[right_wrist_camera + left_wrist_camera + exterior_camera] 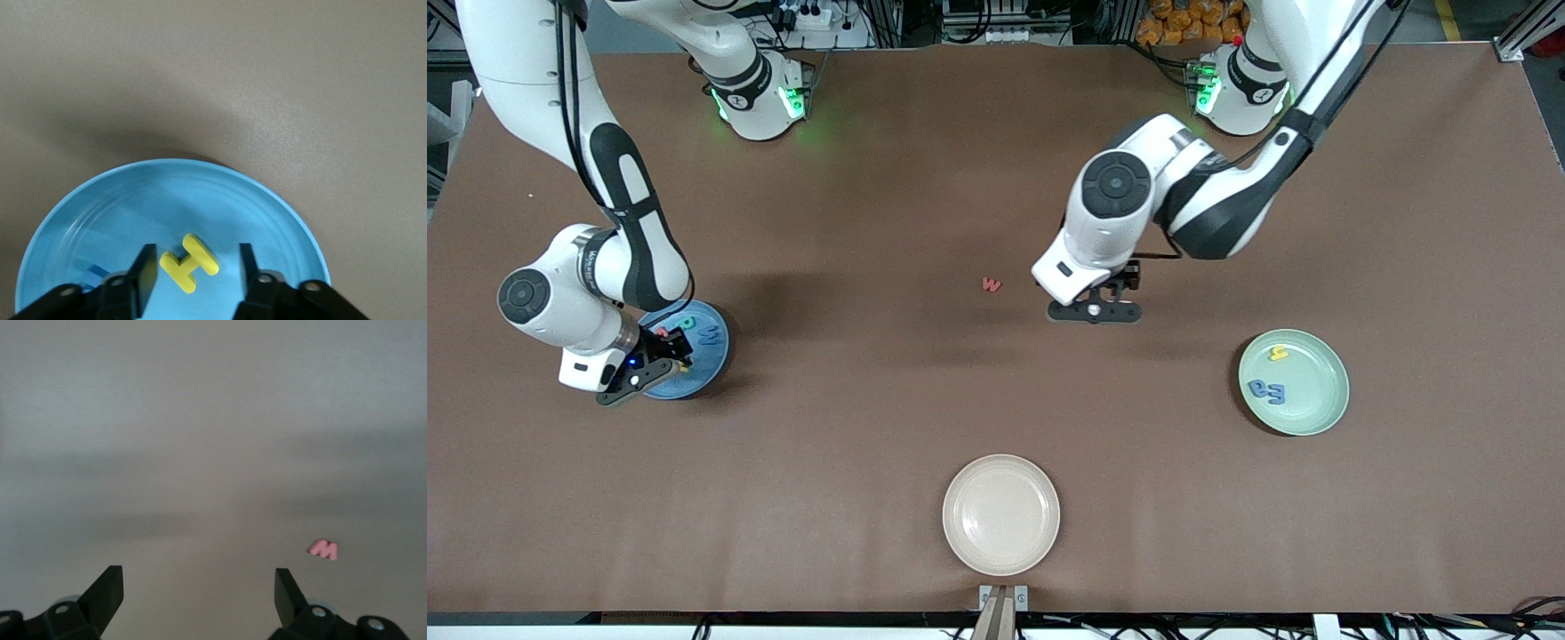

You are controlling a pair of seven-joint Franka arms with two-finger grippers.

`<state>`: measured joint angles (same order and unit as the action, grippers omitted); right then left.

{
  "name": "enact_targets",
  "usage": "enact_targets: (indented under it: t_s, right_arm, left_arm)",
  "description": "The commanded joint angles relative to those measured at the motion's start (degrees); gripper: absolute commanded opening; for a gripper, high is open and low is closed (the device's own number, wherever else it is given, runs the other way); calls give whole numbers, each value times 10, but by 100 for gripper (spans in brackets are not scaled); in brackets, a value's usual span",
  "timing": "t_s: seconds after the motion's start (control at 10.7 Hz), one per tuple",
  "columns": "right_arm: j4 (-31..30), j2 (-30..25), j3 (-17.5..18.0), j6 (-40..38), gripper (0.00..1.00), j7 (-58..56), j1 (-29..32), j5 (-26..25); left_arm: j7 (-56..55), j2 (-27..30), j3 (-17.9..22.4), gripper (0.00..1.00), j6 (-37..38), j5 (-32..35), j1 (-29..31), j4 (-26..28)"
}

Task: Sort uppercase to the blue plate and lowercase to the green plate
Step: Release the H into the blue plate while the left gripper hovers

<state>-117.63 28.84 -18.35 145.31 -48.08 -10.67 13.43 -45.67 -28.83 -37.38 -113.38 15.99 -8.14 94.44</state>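
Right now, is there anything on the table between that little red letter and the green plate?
Only the left hand, hanging open over the brown table beside the red m; the stretch toward the green plate is bare, as the front view shows.

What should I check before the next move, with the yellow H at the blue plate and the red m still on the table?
1. Yellow H let go into the blue plate: ok; it lies between the open fingers of the right claw, untouched.
2. Other capitals in the blue plate: blue W ok; the rest partly hidden by the arm, cannot tell.
3. Green plate holds yellow h, blue a and blue e: ok.
4. Red m sorted: not ok; it lies on the bare table.
5. Left claw ready: ok; open, empty, over the table beside the m.
6. Cream-white plate free of letters: ok.
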Motion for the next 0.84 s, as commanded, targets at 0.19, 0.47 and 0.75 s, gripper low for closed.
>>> enact_targets:
  t_s: [0.19,0.47,0.75]
  right_arm:
    - [7,-9,6,-13,75,9,2,19]
    - [27,-38,7,-97,75,79,-6,15]
    - [80,-58,10,-203,78,173,-6,-22]
  left_arm:
    - [-52,-16,5,100,-32,16,-37,-8]
    - [-54,-29,4,100,-58,19,-41,-8]
    - [-32,-41,5,100,-72,24,-38,-12]
